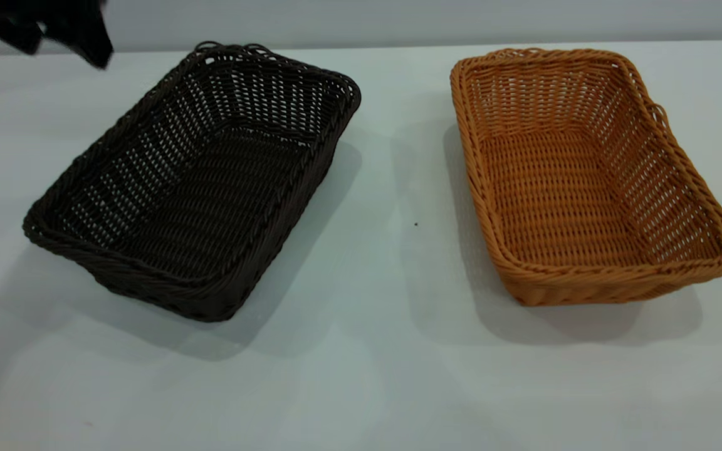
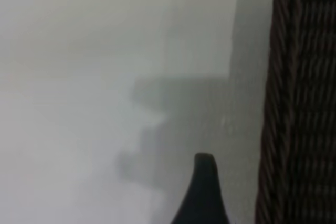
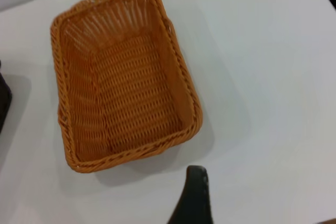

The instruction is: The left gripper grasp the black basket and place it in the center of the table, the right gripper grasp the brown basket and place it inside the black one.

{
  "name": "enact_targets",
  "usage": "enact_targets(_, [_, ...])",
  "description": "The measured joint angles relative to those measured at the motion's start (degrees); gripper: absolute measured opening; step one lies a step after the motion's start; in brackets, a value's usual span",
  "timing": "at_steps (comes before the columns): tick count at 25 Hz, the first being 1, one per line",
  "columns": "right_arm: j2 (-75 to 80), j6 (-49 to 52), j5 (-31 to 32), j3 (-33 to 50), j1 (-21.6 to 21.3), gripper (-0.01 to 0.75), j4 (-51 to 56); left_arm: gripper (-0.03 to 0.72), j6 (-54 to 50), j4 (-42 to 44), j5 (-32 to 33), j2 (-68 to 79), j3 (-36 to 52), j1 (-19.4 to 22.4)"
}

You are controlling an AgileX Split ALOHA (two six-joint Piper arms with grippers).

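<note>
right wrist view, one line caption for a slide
Brown basket empty on the white table, right gripper fingertip above.

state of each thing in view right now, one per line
black basket: upright, empty, on the table's left side, not gripped
brown basket: upright, empty, on the right, apart from the black one, not gripped
left pincer: raised beyond the black basket's far left corner, holding nothing
right pincer: above the table beside the brown basket, holding nothing
table: bears both baskets

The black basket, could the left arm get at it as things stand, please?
Probably yes. The left end effector hangs above the table just off the black basket at its far left corner. Nothing lies between them, and the brown basket sits apart to the right.
</note>
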Motion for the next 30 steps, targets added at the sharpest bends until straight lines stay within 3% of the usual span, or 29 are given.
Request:
enact_targets(11, [24.7,0.5,-10.9,0.0,0.0,0.593,5.9,0.541,1.3,0.0,-5.8,13.6,-5.1,-1.2])
enact_targets(18, [39.2,-4.1,-16.0,0.0,0.0,0.593,15.1,0.371,1.3,0.0,-7.6,18.8,-8.2,-1.4])
enact_targets(26, [54.2,-15.2,-21.0,-0.2,0.0,0.593,30.8,0.103,1.9,0.0,-10.2,20.4,-8.8,-3.9])
enact_targets(30, [61.1,-21.0,-21.7,-0.4,0.0,0.593,41.3,0.082,3.6,-0.3,-10.5,19.4,-9.0,-4.5])
